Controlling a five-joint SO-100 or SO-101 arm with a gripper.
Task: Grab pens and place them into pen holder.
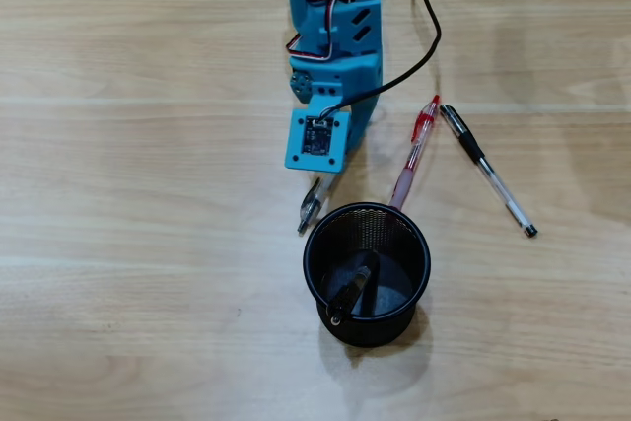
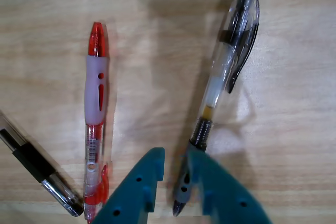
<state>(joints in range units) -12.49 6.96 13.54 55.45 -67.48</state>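
Grey-clear pen (image 2: 220, 85) beside the pen holder (image 1: 367, 273): the pincer (image 2: 176, 174), slightly spread, should straddle its tip squarely before squeezing.

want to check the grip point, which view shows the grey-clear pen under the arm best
The wrist view: the slim grey-clear click pen shows nearly full length, its tip end between the fingers of the blue end effector. In the overhead view the arm hides most of the pen, leaving only one end beside the black mesh cup.
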